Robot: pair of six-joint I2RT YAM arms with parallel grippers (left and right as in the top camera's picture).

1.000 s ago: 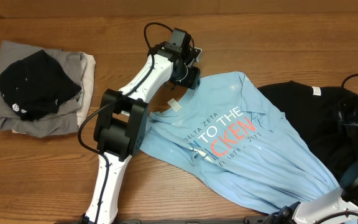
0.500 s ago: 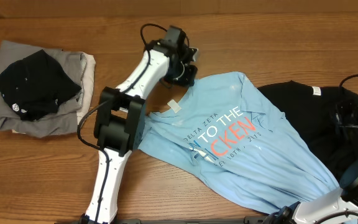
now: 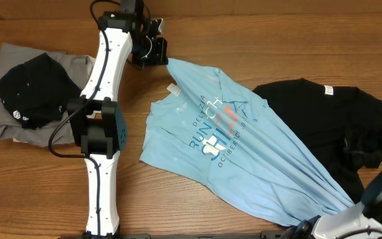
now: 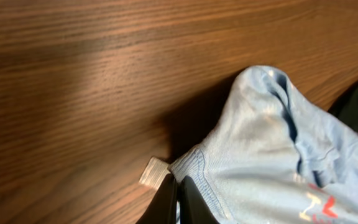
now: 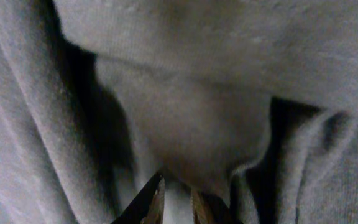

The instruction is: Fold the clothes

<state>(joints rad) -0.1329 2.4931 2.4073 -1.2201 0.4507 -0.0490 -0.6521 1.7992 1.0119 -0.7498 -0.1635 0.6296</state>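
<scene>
Wooden table point(image 3: 257, 33): left gripper point(image 4: 179, 191), clamped on light-blue T-shirt point(image 3: 244, 153), has dragged it up-left; right gripper point(image 5: 178, 191) slightly open.

surface: wooden table point(image 3: 257, 26) | colour: reddish brown | grain: runs left-right | finish: slight sheen

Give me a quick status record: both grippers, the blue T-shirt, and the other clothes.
left gripper: shut on the ribbed neck edge of the blue T-shirt, beside its label
right gripper: fingertips against cloth that fills its view; slightly open
blue T-shirt: unfolded, wrinkled, print up, lying diagonally on the table
black shirt: unfolded, to the right, touching the T-shirt
folded pile: far left, a black piece on top, apart from the T-shirt
</scene>
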